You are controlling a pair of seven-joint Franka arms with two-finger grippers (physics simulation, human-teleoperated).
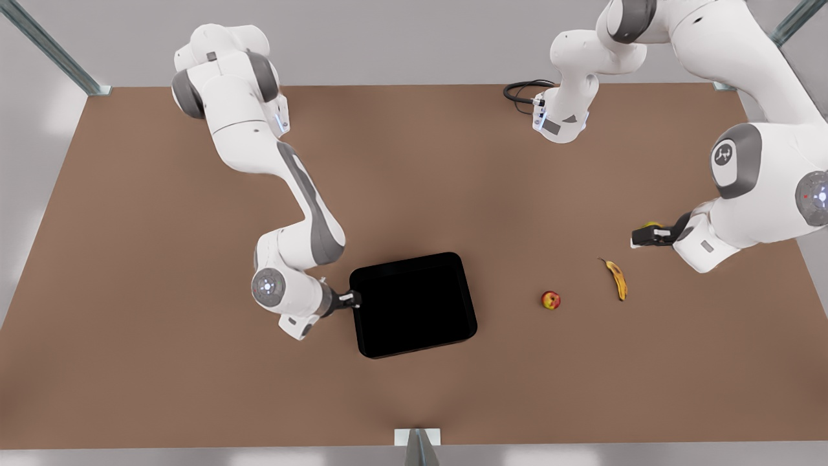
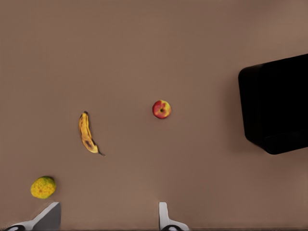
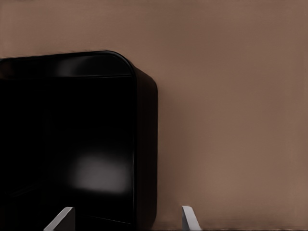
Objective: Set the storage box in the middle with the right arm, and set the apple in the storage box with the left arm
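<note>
The glossy black storage box (image 1: 413, 304) lies on the brown table near its middle, slightly rotated. My right gripper (image 1: 352, 299) is at the box's edge on the front view's left. It is open, and its fingers (image 3: 62, 219) straddle the box's wall (image 3: 144, 144) with wide gaps on both sides. The small red and yellow apple (image 1: 550, 299) rests on the table to the front view's right of the box. My left gripper (image 1: 637, 238) hovers open farther right, above the table. In its wrist view the apple (image 2: 161, 109) lies ahead of the open fingertips (image 2: 163, 216).
A brown-spotted banana (image 1: 617, 278) lies right of the apple. A yellow-green bumpy fruit (image 2: 43, 187) sits beside the left gripper. A black cable (image 1: 524, 90) coils at the table's back. Metal frame posts stand at the corners and the front edge.
</note>
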